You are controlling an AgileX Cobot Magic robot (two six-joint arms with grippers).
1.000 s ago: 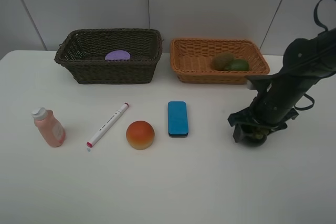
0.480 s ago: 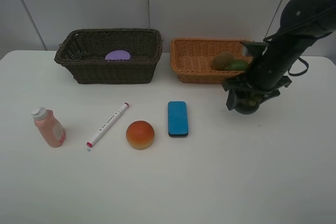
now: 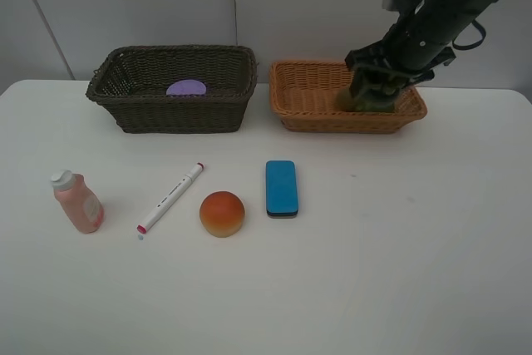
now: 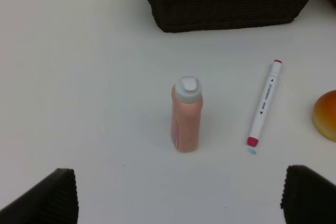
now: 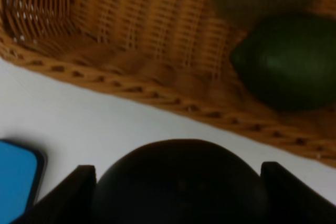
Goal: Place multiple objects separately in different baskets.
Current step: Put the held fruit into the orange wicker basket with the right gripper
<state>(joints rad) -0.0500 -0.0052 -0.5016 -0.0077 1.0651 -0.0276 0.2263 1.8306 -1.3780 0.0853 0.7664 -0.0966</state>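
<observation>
Smooth white bench [image 3: 399,247]. Deep dark-brown woven wicker basket [image 3: 170,110] and shallower light-orange woven wicker basket [image 3: 303,97] stood apart along far edge. Right tool [image 3: 371,93] hung by orange basket's front rim, fingers partly closed, clamped on dark smooth round mangosteen [image 5: 178,179]. Glossy green lime [image 5: 289,61] lay inside orange basket. Left tool [image 4: 178,198] spread wide, empty. Pink white-capped plastic bottle [image 4: 186,116] stood upright near left edge. Slim white marker [image 4: 265,103], orange-red round fruit [image 3: 222,213] and blue rectangular eraser [image 3: 281,188] lay mid-bench.

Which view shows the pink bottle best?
Left wrist: the pink bottle stands upright mid-frame, with its white cap and body clear and nothing in front of it. Exterior high shows it whole but small, left of the white marker. Right wrist does not show it.
</observation>
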